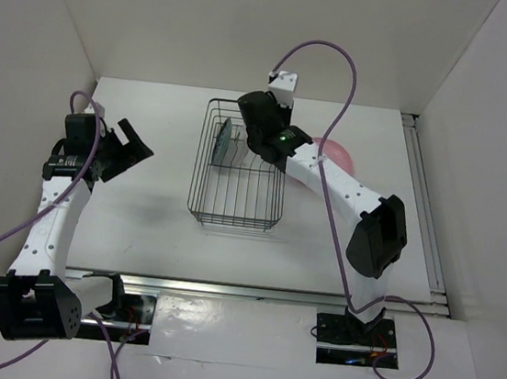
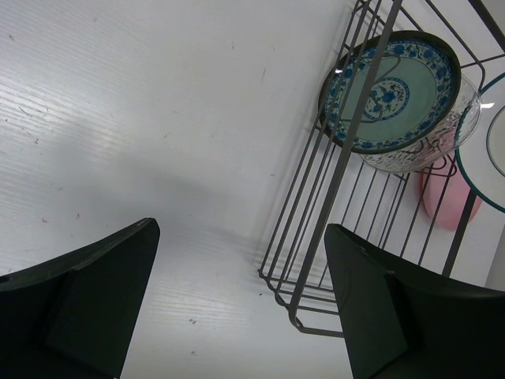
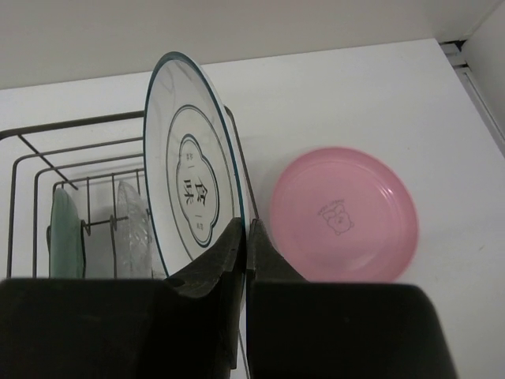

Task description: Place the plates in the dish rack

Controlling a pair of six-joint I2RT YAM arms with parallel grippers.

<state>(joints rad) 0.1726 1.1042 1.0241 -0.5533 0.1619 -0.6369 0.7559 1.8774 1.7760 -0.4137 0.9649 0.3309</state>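
My right gripper (image 3: 245,230) is shut on the rim of the white plate (image 3: 188,170), which has a dark rim and a line drawing; it holds the plate upright over the right end of the dish rack (image 3: 47,154). A teal-green plate (image 3: 65,233) and a clear glass plate (image 3: 130,225) stand on edge inside the rack. The pink plate (image 3: 343,213) lies flat on the table just right of the rack. My left gripper (image 2: 241,304) is open and holds nothing, left of the dish rack (image 1: 236,183). Its view shows the teal plate (image 2: 390,91) through the wires.
White walls close in the table on the left, back and right. A metal rail (image 1: 423,201) runs along the right edge of the table. My right arm (image 1: 345,196) reaches across the pink plate (image 1: 337,151) toward the rack.
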